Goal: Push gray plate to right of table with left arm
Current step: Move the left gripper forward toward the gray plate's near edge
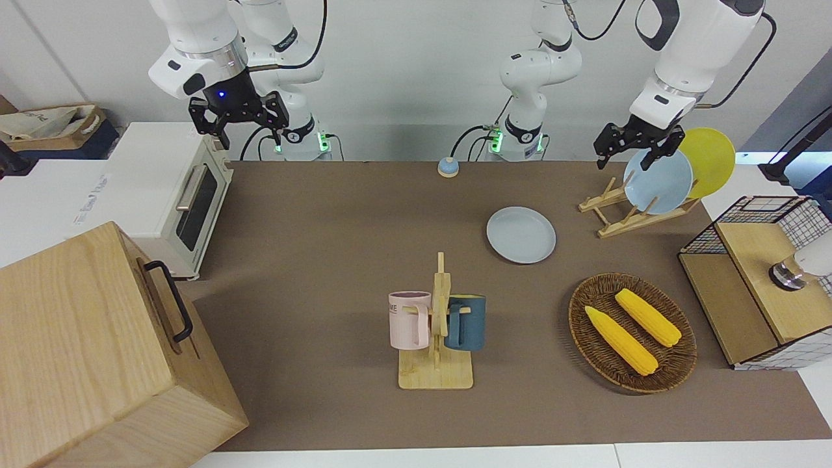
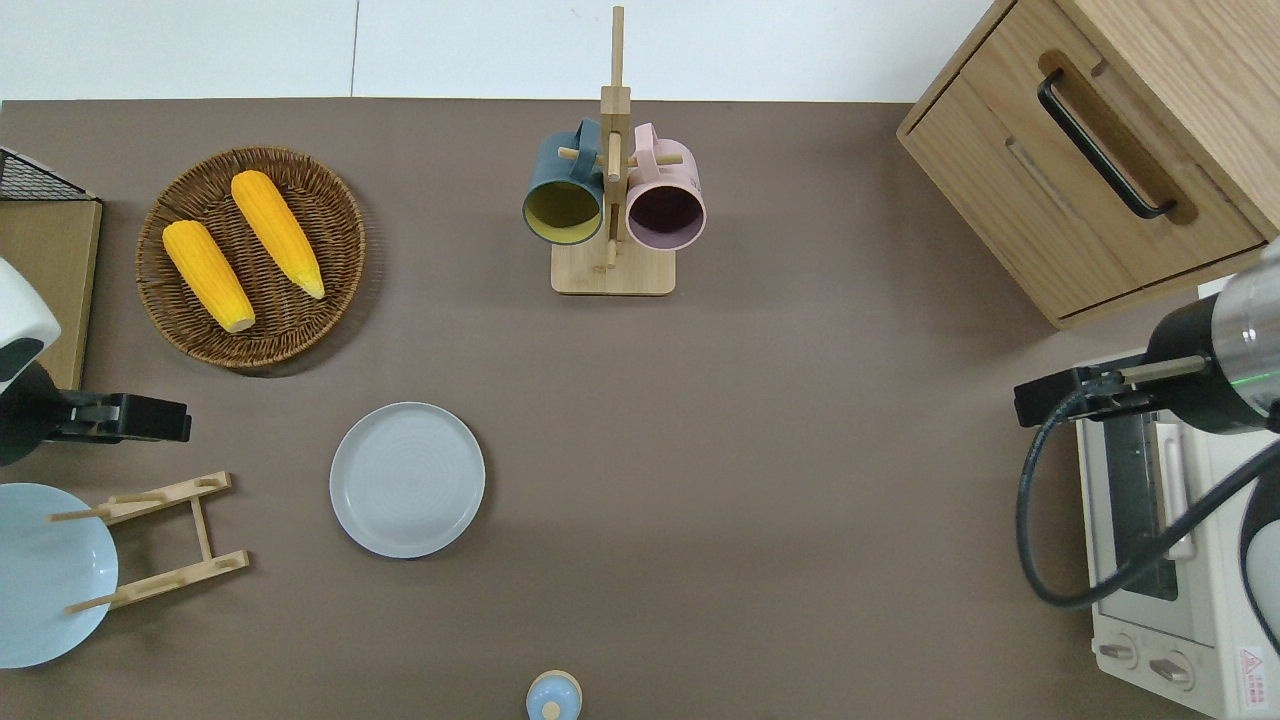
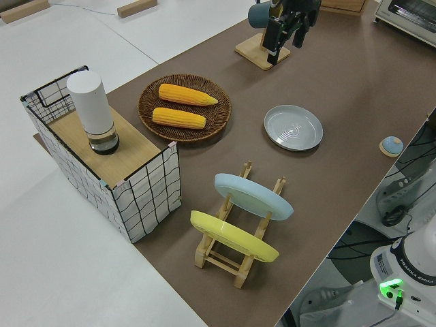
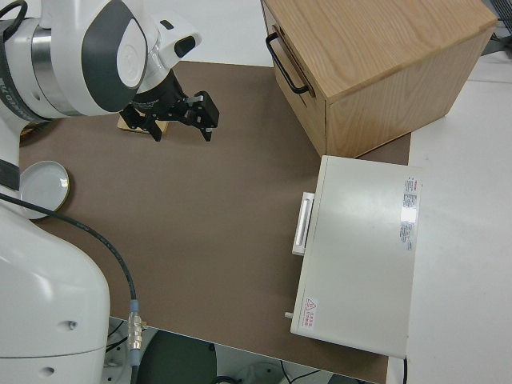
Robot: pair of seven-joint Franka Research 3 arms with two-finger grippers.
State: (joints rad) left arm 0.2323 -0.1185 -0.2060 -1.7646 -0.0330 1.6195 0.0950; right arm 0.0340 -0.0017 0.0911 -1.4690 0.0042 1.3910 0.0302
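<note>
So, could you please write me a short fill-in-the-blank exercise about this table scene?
1. The gray plate lies flat on the ____.
2. The basket holds two ears of ____.
3. The rack holds a blue plate and a ____ plate.
4. The pink mug hangs beside a ____ mug.

Missing words: table; corn; yellow; dark blue
</note>
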